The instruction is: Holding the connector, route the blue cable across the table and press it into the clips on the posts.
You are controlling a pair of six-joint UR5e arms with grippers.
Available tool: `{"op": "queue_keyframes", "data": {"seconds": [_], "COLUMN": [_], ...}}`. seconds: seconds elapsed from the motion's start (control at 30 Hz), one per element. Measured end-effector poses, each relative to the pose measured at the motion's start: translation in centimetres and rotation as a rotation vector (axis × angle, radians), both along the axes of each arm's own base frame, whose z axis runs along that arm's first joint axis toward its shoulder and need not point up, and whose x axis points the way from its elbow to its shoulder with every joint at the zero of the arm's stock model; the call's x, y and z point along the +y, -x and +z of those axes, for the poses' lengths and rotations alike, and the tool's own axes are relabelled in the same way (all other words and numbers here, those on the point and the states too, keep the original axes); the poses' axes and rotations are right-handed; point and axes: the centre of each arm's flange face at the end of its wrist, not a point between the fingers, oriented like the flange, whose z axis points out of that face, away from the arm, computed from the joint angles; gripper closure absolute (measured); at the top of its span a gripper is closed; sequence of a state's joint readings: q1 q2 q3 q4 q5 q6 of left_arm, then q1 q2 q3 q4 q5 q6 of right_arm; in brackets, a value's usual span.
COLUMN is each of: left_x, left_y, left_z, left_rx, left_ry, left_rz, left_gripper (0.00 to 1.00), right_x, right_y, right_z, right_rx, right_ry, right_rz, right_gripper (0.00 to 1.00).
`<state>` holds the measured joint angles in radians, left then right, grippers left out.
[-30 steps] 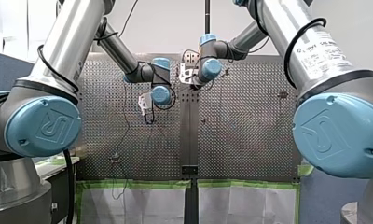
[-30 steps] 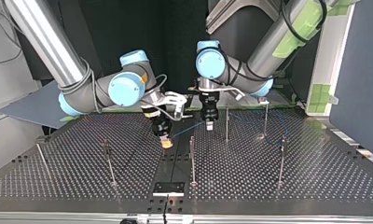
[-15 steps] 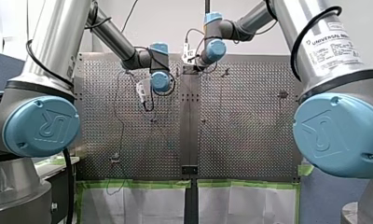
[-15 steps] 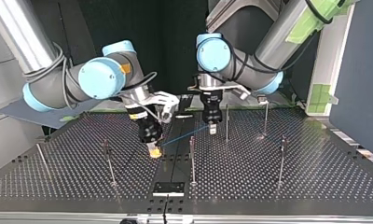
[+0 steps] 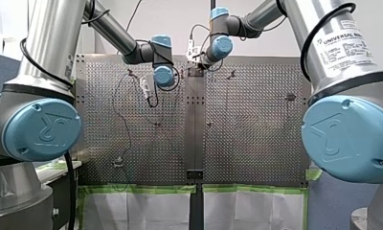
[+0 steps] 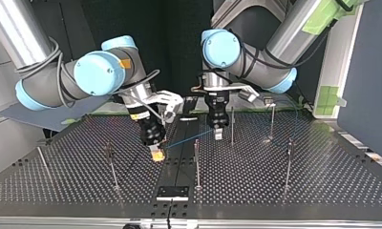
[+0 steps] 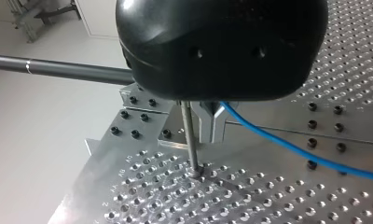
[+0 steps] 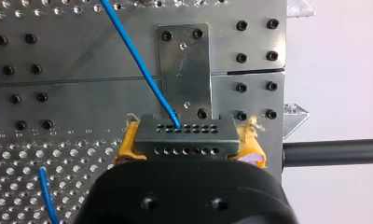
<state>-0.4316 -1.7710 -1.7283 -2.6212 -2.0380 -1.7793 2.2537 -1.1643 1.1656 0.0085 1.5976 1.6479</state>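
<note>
Posts (image 6: pixel 197 164) upright on table (image 6: pixel 256 193)

You are in a robotics lab: perforated metal table (image 6: pixel 275 181), upright steel posts (image 6: pixel 197 162), green-taped panels (image 6: pixel 327 95), two industrial arms (image 5: pixel 46 48).

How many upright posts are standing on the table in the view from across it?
6. In the top view: a post far left, a post left of centre, one centre front, one behind it, two at right. The arms may hide others.
</note>
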Motion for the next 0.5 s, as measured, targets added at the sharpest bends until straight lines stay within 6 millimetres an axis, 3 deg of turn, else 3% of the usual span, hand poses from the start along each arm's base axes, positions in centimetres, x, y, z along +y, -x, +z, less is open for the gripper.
{"op": "queue_keyframes", "data": {"seconds": [0.5], "left_x": [0.7], "left_y": [-3.1], "left_z": [1.3], "left_rx": [-0.077], "left_ry": [0.02], "left_rz": [-0.017], "left_gripper": [1.0], "right_x": [-0.7], "right_y": [-0.9], "right_z": [-1.7], "right_rx": [0.001], "right_ry": [-0.004], "right_rz": [0.049], "right_gripper": [1.0]}}
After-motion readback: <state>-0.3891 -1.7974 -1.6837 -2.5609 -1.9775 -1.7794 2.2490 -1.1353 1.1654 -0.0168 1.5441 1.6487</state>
